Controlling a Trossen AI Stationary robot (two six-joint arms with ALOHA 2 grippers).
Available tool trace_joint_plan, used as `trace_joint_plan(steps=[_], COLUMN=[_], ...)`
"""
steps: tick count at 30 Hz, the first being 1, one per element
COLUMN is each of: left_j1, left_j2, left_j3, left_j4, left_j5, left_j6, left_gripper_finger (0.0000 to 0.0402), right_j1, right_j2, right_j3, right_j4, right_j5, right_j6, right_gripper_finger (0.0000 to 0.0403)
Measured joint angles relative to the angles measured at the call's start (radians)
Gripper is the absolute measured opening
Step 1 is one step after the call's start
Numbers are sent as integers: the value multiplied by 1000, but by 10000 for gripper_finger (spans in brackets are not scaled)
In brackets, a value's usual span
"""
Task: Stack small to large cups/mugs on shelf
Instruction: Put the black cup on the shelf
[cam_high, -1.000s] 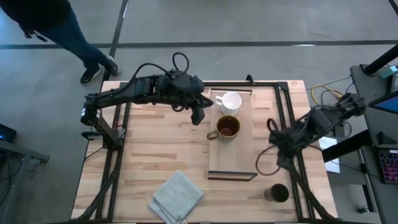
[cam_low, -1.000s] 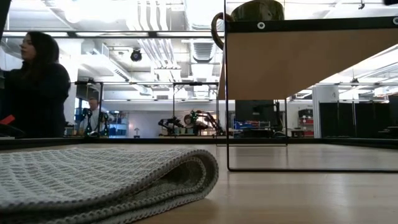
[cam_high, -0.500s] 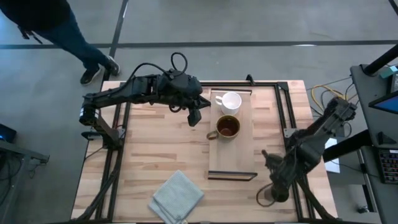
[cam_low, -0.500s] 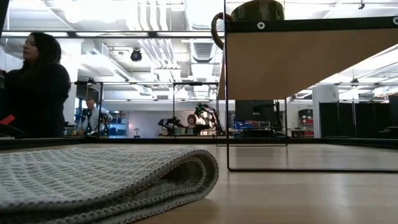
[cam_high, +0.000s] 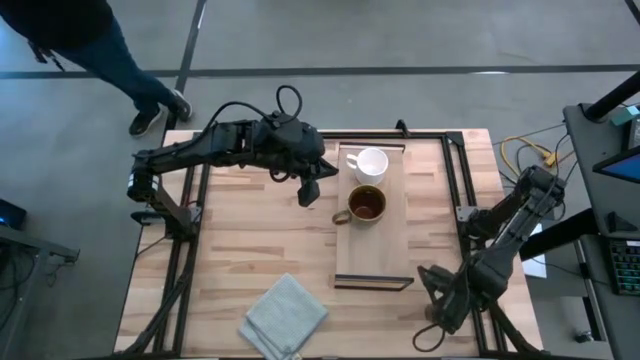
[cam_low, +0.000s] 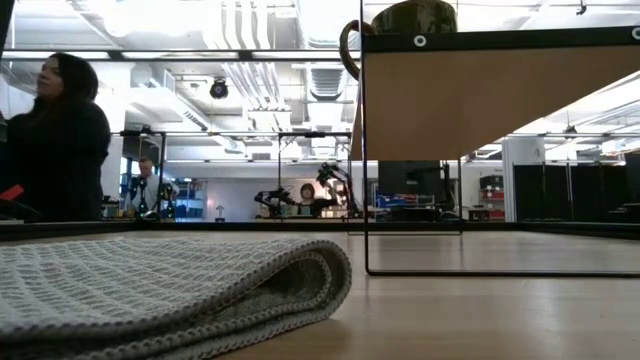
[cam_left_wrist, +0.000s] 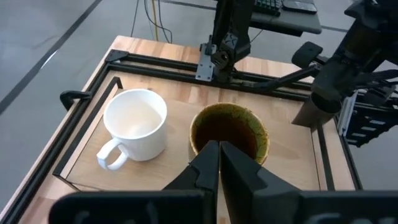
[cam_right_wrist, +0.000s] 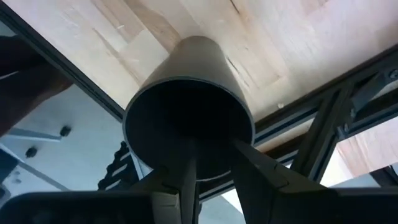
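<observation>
The dark green-black cup (cam_right_wrist: 189, 124) stands at the table's near right corner, hidden in the high view beneath the right gripper (cam_high: 440, 305); the right wrist view shows that claw's fingertips both over the cup's open mouth, though whether they pinch it I cannot tell. The white mug (cam_high: 371, 163) and the glossy brown mug (cam_high: 366, 204) sit side by side on the light-wood shelf (cam_high: 375, 255), the white one at its far end. The left gripper (cam_high: 309, 190) hovers just beside the shelf's left edge, fingers (cam_left_wrist: 211, 163) pressed together and empty. A grey folded cloth (cam_high: 286, 316) lies near the front edge.
</observation>
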Motion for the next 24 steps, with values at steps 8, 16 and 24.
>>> trace_joint_plan(steps=[8,16,24], left_j1=[0,0,0], left_j2=[0,0,0], left_j3=[-1,-2,-2], left_j4=[-2,-2,-2], left_j5=[24,27,27], left_j6=[1,1,-1], left_gripper_finger=[0,0,0], right_j1=[0,0,2], right_j2=[-11,-9,-9], right_j3=[-1,-16,-58], right_j4=[-29,-40,-38], right_j5=[7,10,10], right_j6=[-8,-9,-12], right_gripper_finger=[79,79,77])
